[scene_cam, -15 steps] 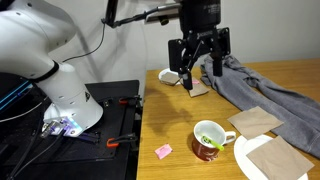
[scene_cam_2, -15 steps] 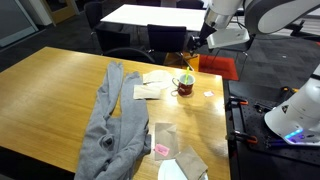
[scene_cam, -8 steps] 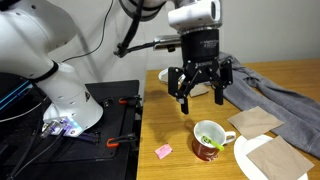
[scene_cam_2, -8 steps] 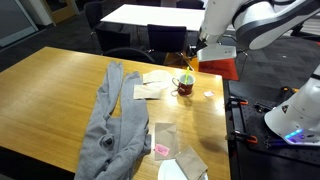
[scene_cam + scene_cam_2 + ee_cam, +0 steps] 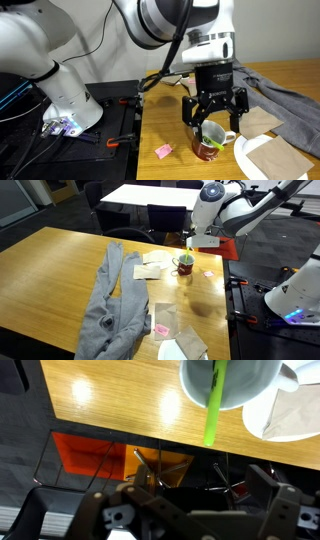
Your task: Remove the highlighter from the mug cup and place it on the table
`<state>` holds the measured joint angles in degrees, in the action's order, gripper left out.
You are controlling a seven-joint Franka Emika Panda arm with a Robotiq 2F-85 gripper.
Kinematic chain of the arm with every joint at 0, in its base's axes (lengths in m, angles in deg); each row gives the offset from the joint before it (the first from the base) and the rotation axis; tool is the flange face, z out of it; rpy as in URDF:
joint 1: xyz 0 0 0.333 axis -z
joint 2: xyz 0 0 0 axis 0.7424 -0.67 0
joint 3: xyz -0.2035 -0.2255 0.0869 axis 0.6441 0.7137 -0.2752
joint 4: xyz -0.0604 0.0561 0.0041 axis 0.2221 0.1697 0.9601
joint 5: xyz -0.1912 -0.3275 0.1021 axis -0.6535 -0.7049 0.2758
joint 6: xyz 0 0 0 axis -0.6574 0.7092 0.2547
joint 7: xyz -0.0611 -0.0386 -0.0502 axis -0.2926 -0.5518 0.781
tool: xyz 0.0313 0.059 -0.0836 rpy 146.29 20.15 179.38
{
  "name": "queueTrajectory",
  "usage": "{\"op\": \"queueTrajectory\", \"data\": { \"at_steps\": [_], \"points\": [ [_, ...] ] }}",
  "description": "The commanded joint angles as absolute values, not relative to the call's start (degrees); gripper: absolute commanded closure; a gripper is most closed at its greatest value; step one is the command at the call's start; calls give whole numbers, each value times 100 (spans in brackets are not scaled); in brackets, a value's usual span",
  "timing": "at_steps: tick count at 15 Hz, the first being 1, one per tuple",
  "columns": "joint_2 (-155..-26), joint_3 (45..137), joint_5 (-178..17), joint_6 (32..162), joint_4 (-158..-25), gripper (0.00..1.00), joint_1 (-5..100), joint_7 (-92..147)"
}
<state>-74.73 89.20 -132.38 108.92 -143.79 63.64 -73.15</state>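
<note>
The dark red mug cup (image 5: 207,148) with a white handle stands near the front edge of the light-brown table (image 5: 172,166). The yellow-green highlighter (image 5: 206,135) stands tilted inside it. My gripper (image 5: 215,117) hangs just above the mug, fingers spread open and empty, both above and clear of the rim. In an exterior view the mug (image 5: 185,267) sits near the table's (image 5: 50,270) edge under the gripper (image 5: 190,248). In the wrist view the mug (image 5: 245,385) and highlighter (image 5: 213,405) are at the top, and the open gripper (image 5: 160,500) is apart from them.
A grey cloth (image 5: 285,95) lies across the table behind the mug, also seen in an exterior view (image 5: 108,305). A white plate (image 5: 243,158) with brown napkins (image 5: 278,158) lies beside the mug. A pink sticky note (image 5: 163,150) lies near the table edge. The black stand (image 5: 105,110) holds the robot base.
My gripper has moved mostly down to just above the mug. It stays open. The mug and highlighter have not moved.
</note>
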Motion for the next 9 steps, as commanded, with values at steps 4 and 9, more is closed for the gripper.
{"op": "queueTrajectory", "data": {
  "at_steps": [4,9],
  "points": [
    [-8227,9363,-13923,10943,-13820,0,5830,-8262],
    [-8604,9486,-14197,10895,-13571,0,5622,-8710]
  ]
}}
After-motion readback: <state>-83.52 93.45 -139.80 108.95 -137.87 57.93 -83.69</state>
